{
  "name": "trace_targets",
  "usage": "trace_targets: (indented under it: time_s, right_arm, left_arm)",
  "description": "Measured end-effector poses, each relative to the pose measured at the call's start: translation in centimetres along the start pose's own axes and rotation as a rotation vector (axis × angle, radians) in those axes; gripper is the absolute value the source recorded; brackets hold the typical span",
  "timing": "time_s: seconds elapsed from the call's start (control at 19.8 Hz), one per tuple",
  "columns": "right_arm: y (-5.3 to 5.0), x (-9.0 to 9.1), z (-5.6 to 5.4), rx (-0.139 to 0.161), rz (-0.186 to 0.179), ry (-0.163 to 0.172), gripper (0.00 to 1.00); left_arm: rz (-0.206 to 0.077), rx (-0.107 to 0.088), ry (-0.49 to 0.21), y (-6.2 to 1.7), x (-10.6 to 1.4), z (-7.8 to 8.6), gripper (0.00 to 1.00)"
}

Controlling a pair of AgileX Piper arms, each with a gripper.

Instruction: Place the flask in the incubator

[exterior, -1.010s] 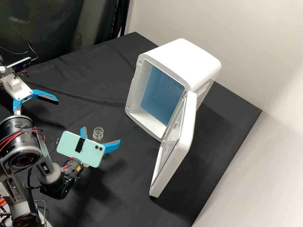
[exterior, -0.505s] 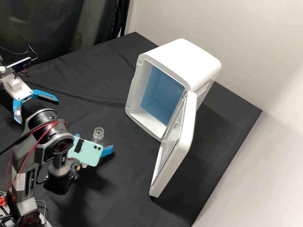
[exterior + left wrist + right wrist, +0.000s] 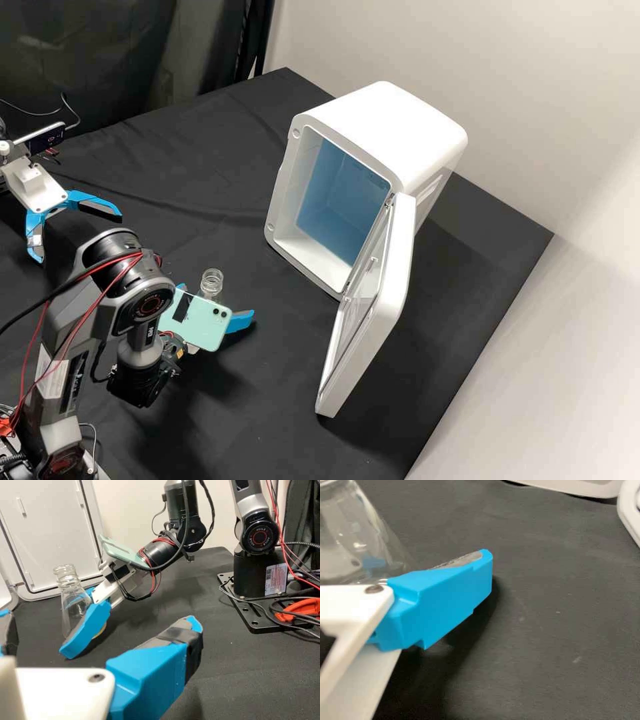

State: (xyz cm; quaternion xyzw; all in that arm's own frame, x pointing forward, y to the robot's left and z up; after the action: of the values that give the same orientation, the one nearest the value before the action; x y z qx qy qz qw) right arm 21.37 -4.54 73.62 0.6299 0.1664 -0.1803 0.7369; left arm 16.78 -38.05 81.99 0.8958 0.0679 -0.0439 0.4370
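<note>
My right gripper (image 3: 213,305) sits low over the black-clothed bench (image 3: 200,160), its blue fingers spread either side of the clear glass flask (image 3: 211,280), which stands on the cloth near the white incubator (image 3: 400,127). The incubator's door (image 3: 373,307) is swung wide, showing a pale blue interior. My left gripper (image 3: 78,237) hangs open farther back, with a dark curtain (image 3: 100,53) behind it and a white wall (image 3: 500,67) behind the incubator.

Glass flask (image 3: 211,283), glossy plastic incubator (image 3: 393,127)
</note>
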Motion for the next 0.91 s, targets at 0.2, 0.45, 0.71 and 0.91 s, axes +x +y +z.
trace_targets:
  time_s: [0.2,0.45,0.71,0.91]
  right_arm:
    - [0.7,0.2,-0.1,-0.009,0.035,-0.004,1.0]
    - [1.5,0.0,-0.6,-0.025,0.067,0.015,1.0]
    - [2.1,-0.8,-1.8,-0.056,0.111,0.049,1.0]
    - [2.0,-0.9,-2.3,-0.079,0.113,0.064,1.0]
  left_arm:
    - [0.0,0.0,0.0,0.0,0.0,0.0,1.0]
    - [-0.001,-0.001,0.0,-0.03,0.0,0.0,1.0]
    - [-0.001,-0.001,0.0,-0.03,0.0,0.0,1.0]
    - [-0.001,-0.001,0.0,-0.03,0.0,0.0,1.0]
